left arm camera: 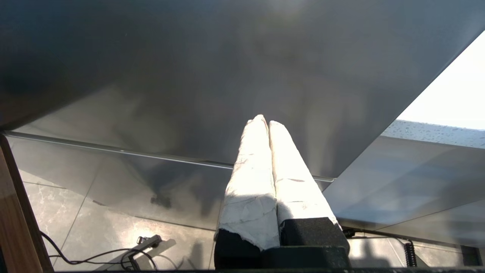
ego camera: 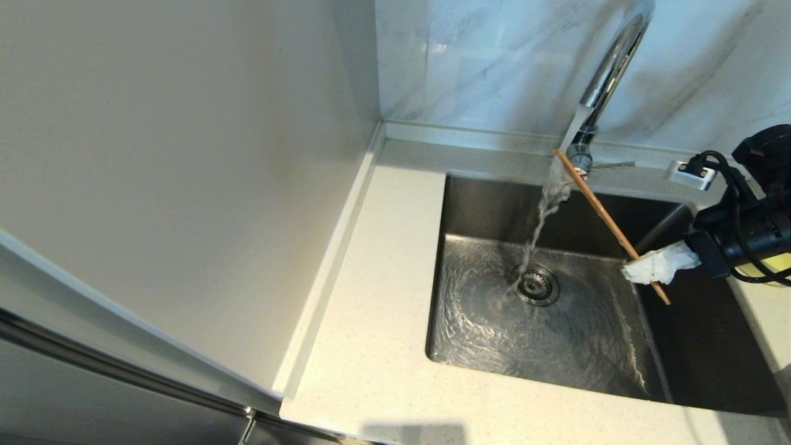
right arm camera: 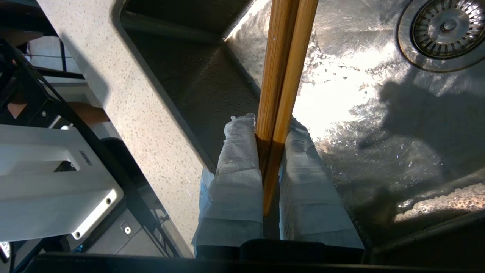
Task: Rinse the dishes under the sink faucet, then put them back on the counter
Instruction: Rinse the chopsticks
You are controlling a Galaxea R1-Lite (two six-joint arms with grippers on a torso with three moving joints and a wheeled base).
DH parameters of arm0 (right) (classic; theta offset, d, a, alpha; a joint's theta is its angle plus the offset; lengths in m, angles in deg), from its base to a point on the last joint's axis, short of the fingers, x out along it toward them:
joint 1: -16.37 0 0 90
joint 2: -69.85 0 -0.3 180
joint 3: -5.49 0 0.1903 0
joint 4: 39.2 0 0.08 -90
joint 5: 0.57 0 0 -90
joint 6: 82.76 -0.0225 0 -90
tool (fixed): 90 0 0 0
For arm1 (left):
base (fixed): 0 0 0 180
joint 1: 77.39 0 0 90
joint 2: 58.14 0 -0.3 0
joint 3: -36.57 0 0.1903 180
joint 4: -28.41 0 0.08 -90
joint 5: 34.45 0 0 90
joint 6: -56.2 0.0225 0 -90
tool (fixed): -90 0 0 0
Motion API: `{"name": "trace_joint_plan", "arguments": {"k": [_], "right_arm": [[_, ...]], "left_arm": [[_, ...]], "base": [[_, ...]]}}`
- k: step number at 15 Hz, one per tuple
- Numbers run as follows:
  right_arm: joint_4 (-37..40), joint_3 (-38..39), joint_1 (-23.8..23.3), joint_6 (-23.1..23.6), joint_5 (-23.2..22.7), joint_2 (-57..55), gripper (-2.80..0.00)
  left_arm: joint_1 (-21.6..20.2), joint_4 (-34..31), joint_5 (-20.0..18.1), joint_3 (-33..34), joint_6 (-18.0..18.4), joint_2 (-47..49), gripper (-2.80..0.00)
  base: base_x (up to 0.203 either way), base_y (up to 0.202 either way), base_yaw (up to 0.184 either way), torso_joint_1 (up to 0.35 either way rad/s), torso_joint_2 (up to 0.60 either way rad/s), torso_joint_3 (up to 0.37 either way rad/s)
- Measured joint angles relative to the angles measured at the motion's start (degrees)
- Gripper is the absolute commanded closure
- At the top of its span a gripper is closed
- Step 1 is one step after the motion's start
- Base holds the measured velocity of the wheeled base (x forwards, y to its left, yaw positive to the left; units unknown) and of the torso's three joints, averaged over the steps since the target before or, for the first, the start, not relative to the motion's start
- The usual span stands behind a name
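Note:
Water runs from the chrome faucet (ego camera: 612, 68) into the steel sink (ego camera: 482, 204) and swirls round the drain strainer (ego camera: 535, 284). My right gripper (ego camera: 635, 272), its fingers wrapped in white, reaches over the sink's right side and is shut on the pair of brown chopsticks (ego camera: 602, 213). Their far ends slant up into the stream just below the spout. In the right wrist view the chopsticks (right arm camera: 284, 68) sit side by side in my right gripper (right arm camera: 269, 127), above the wet sink (right arm camera: 379, 113). My left gripper (left arm camera: 264, 122) is shut on nothing, parked low beside a grey panel. The plate is out of view.
The speckled counter (ego camera: 383, 278) runs along the sink's left and front. A beige wall closes the left side. A white socket (ego camera: 689, 174) with a black cable lies on the back rim beside the lever handle (ego camera: 612, 165). A pale-yellow edge (ego camera: 772, 266) shows under my right arm.

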Motion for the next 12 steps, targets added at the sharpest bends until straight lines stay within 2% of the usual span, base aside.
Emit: {"name": "trace_joint_plan", "arguments": {"k": [6, 12], "right_arm": [[0.00, 0.13, -0.56, -0.02, 0.06, -0.09, 0.00], [0.05, 4.48, -6.39, 0.39, 0.70, 3.27, 0.00]], "left_arm": [[0.00, 0.01, -0.03, 0.00, 0.00, 0.00, 0.00], [0.00, -0.01, -0.01, 0.00, 0.02, 0.00, 0.00]], "base": [[0.000, 0.000, 0.000, 0.000, 0.00, 0.000], [0.000, 0.000, 0.000, 0.000, 0.00, 0.000]]}}
